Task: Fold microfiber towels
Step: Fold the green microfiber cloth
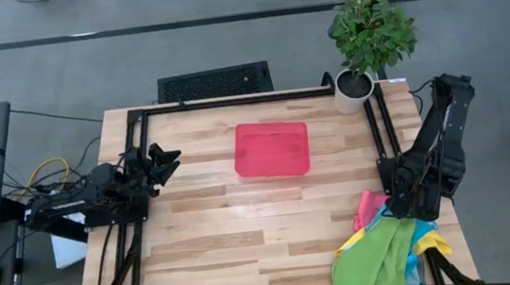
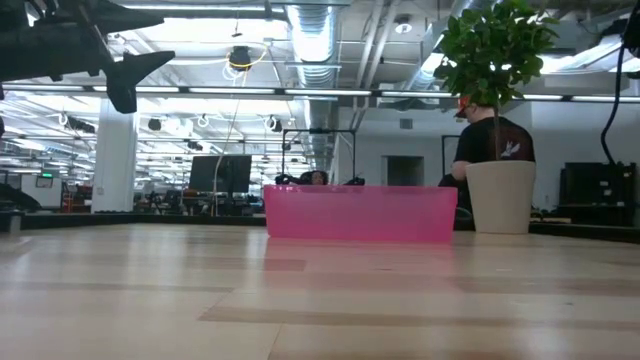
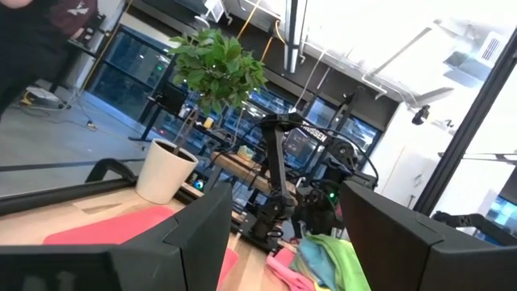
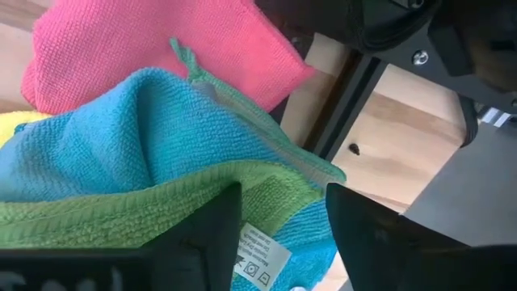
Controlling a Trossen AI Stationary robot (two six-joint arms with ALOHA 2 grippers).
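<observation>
A red tray [image 1: 271, 148] sits mid-table, with a potted plant [image 1: 370, 40] at two o'clock from it. The microfiber towels [image 1: 385, 247] lie heaped at five o'clock, partly cut off. The right gripper [image 4: 283, 212] is just over the heap, jaws apart above a green fold. The left gripper [image 1: 164, 161] waits at nine o'clock, open and empty.

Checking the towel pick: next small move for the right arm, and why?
Probably lower the right gripper a little onto the green towel and close. Its fingers stand open just over the heaped towels, nothing held; the left gripper waits open at the table's left.
</observation>
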